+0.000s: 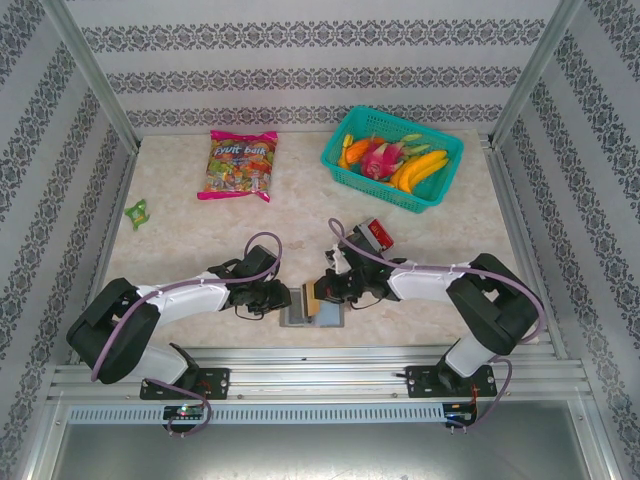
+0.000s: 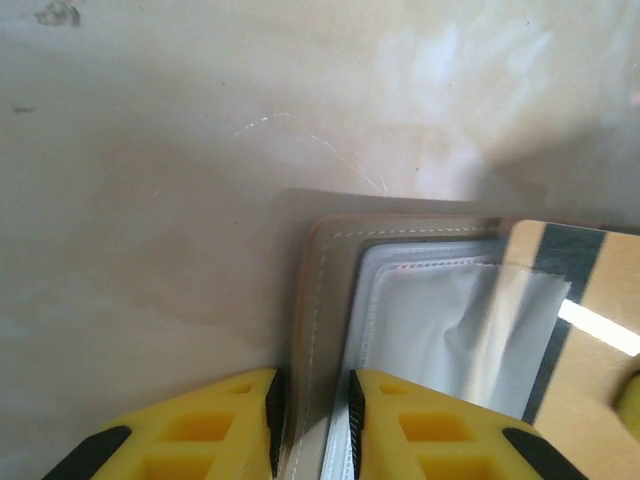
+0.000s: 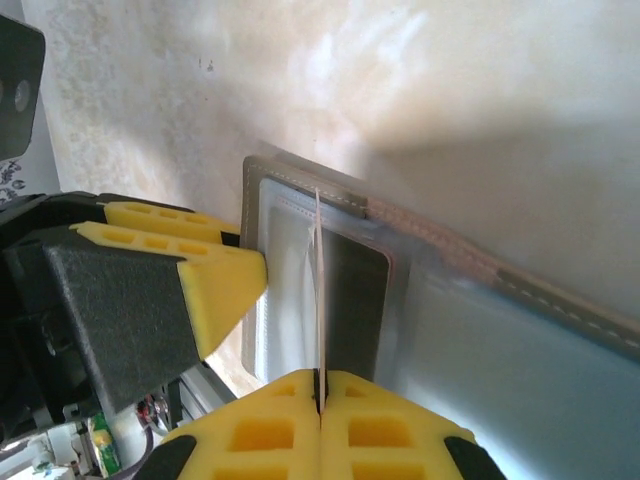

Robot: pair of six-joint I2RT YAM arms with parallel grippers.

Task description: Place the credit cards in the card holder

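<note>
Two arms work at the near edge of the worktop (image 1: 470, 225): the left arm (image 1: 180, 300) and the right arm (image 1: 430, 282) reach inward and meet over one card holder (image 1: 325, 312). It lies open and flat between them, close to the front rail.

One credit card (image 3: 318, 260) is off the pile. The right jaws are pressed fully together on its lower edge, and from the right wrist it stands on edge as a thin pale line, upright over the holder's pale inner panel, just beside a dark pocket. From the left wrist the same card shows its tan face with a dark stripe, lying over the right part of the holder.

The left jaws stand only narrowly apart, one yellow finger (image 2: 225, 430) on each side of the holder's tan stitched border – they do not pinch that edge. Seen from the right wrist, a left fingertip touches the holder's outer edge, near the standing card.

One card stack (image 1: 378, 235) stays on the worktop behind the right arm's wrist, well apart from the holder; red and black faces show, but the number of cards in it cannot be told.

Farther back lie one candy bag (image 1: 240, 165) on the left and one teal basket (image 1: 337, 137) of fruit on the right – and one small green thing (image 1: 137, 212) sits near the left wall.
</note>
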